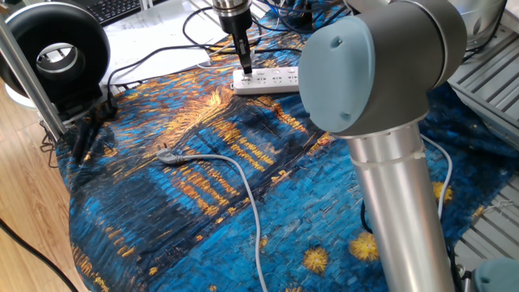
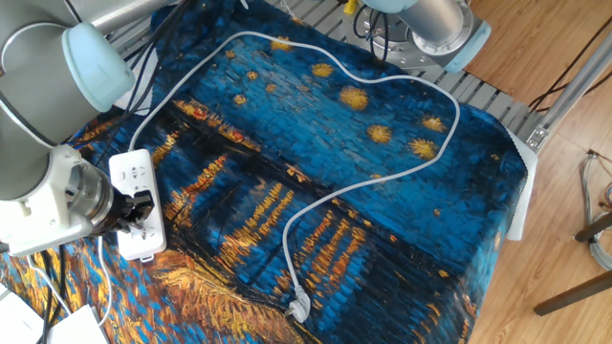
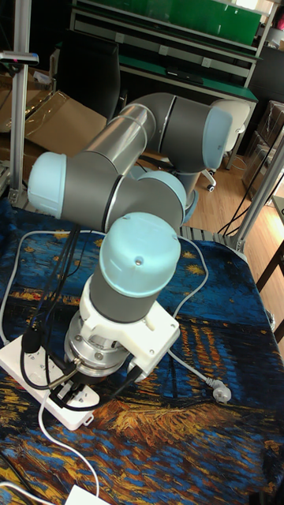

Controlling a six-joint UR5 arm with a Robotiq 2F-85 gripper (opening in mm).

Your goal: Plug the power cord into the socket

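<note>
The socket (image 1: 272, 79) is a long white power strip at the far edge of the blue painted cloth; it also shows in the other fixed view (image 2: 134, 177) and the tall view (image 3: 28, 371). My gripper (image 1: 243, 63) points straight down over the strip's end outlet, its black fingers (image 2: 134, 208) close together just above it. The power cord (image 2: 101, 269), a thin white cable, runs from under the gripper toward the table edge (image 3: 76, 451). Its plug is hidden between the fingers and by the wrist (image 3: 102, 355).
A thicker grey cable with a grey plug (image 1: 170, 156) lies loose across the cloth (image 2: 298, 308). Black cables (image 1: 195, 28), a round black device (image 1: 57, 57) and a keyboard sit behind the strip. A small white box (image 3: 87, 495) lies at the near edge.
</note>
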